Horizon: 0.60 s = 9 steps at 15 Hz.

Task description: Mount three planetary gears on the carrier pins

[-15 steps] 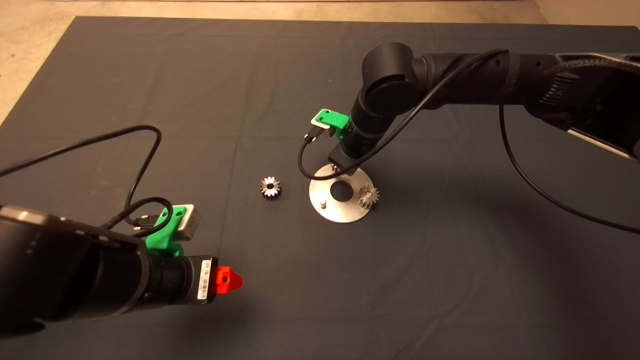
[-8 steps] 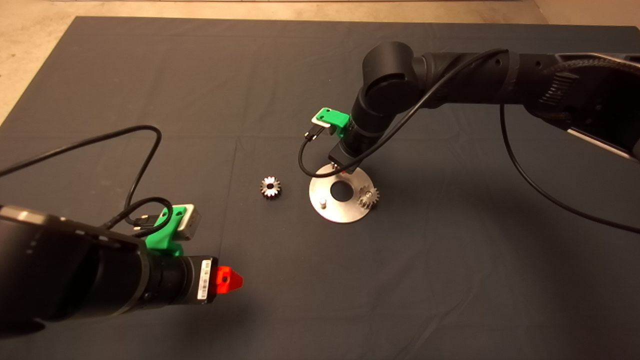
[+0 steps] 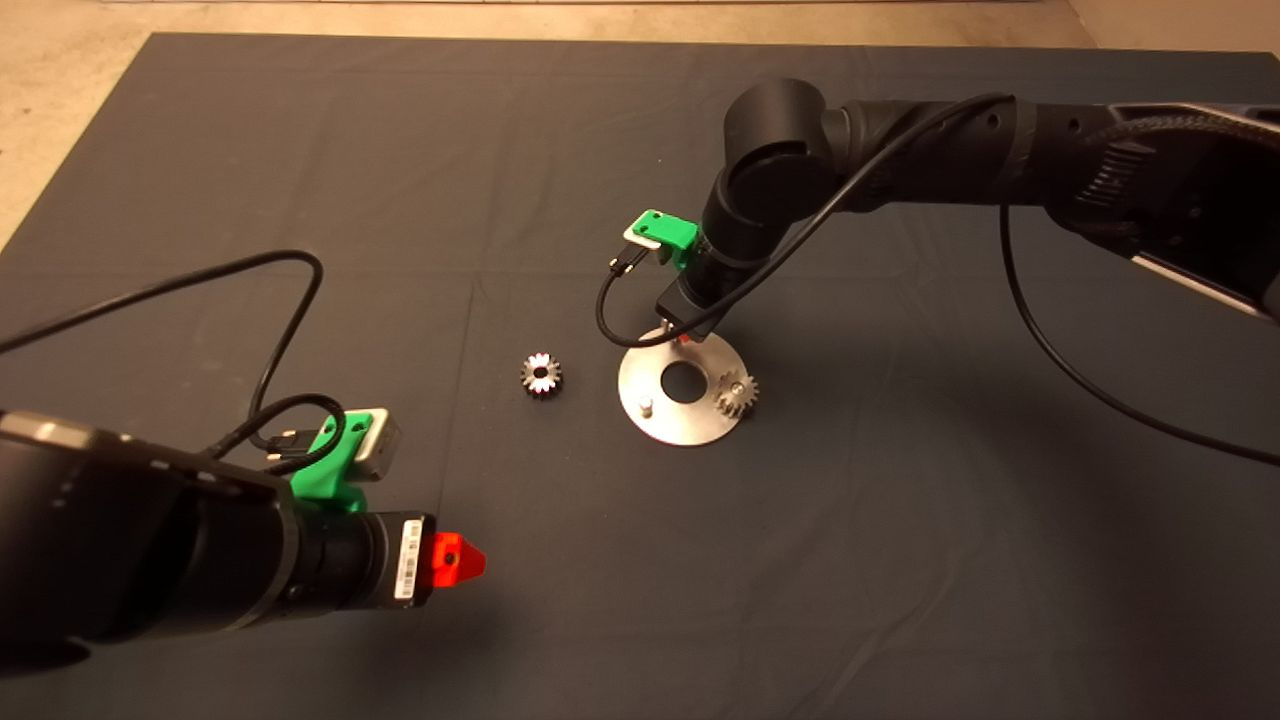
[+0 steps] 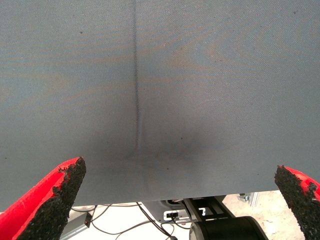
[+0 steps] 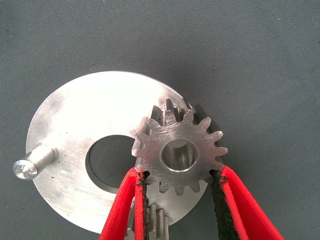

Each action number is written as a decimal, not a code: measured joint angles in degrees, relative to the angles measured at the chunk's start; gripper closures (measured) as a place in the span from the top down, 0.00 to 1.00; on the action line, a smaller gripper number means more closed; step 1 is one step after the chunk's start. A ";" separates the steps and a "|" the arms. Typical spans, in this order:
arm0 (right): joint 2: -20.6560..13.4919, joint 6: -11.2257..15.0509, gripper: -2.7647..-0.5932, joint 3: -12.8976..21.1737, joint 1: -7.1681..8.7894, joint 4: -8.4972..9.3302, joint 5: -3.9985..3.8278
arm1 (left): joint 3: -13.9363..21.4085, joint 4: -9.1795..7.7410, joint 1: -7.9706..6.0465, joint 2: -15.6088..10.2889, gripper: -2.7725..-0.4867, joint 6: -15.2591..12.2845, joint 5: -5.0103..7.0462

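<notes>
Right gripper (image 5: 177, 187), black with two red fingers, pinching a small grey-silver steel spur gear (image 5: 178, 152) by its toothed rim, held flat over the far edge of the flat round silver metal disc (image 5: 75, 125). Bore axis of the held gear upright, so parallel to the pins. Pin under this gear hidden behind it; impossible to tell whether the bore is exactly above the pin. By judgement, next move straight down, depending on bore and pin being on one line.

One short silver upright pin (image 3: 646, 406) bare, on the disc side nearer the left arm. Second gear (image 3: 736, 395) already on its pin at the disc's right edge. Third gear (image 3: 541, 373) flat on the dark mat (image 3: 300, 150), just beside the disc, between the two arms.

Left gripper (image 4: 175, 200) waiting low at the near left, fingers spread wide, holding nothing, well apart from the disc.

White label on the left wrist, not readable. No brand seen.
</notes>
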 joint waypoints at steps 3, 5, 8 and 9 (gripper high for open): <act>0.00 0.00 0.03 0.00 0.00 0.02 -0.02 | 0.00 0.00 0.00 0.00 0.99 0.00 0.00; 0.00 0.00 0.03 0.00 0.00 -0.01 0.00 | 0.00 0.00 0.00 0.00 0.99 0.00 0.00; 0.00 0.00 0.03 0.00 0.00 -0.01 -0.02 | 0.00 0.01 0.00 0.00 0.99 0.00 0.00; 0.00 0.00 0.03 0.00 0.00 0.00 -0.02 | 0.00 0.00 0.00 0.00 0.99 0.00 0.00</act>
